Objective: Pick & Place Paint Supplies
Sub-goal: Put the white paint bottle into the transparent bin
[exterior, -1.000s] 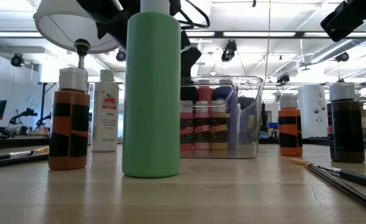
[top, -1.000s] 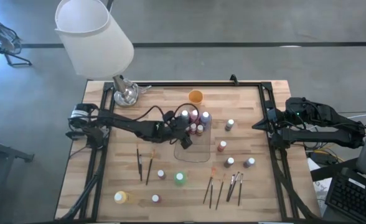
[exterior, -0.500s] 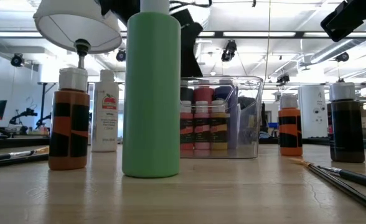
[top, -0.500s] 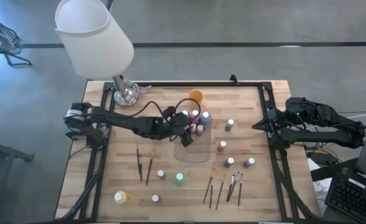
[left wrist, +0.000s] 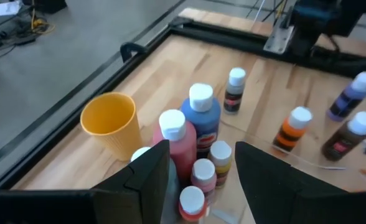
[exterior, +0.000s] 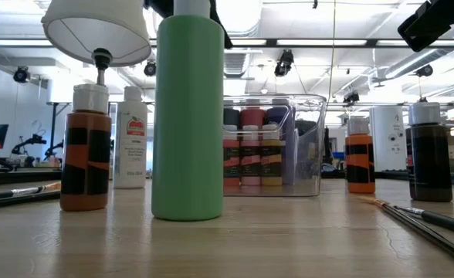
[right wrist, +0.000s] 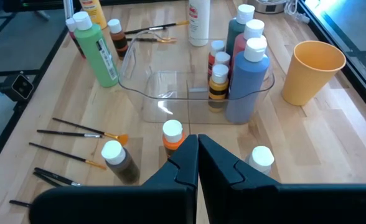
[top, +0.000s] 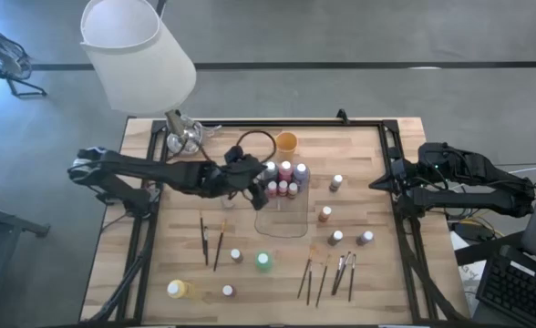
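While the left gripper [top: 248,173] hovered just beside the clear tray [top: 283,226], on its left and near the far end, its fingers [left wrist: 150,177] stood apart with nothing between them. From above, the dark arm hid part of the tray's far-left rim, and its wrist camera cut off the lower halves of the bottles. Several paint bottles [top: 284,179] stood clustered in the tray's far end, caps up; from table height they showed only through the clear wall [exterior: 308,147], with a green bottle [exterior: 187,116] blocking the tray's left side. An orange cup [top: 287,141] stood on the table just beyond the tray.

More bottles stood loose on the table: four to the right of the tray [top: 337,238], and the green bottle, two white-capped ones and a yellow one [top: 177,289] nearer the front edge. Thin paintbrushes [top: 327,273] lay at the front right, and another pair [top: 211,240] at the left; several had orange bristles.

The right gripper [right wrist: 198,149] waited at the table's right edge, fingers pressed together, holding nothing.
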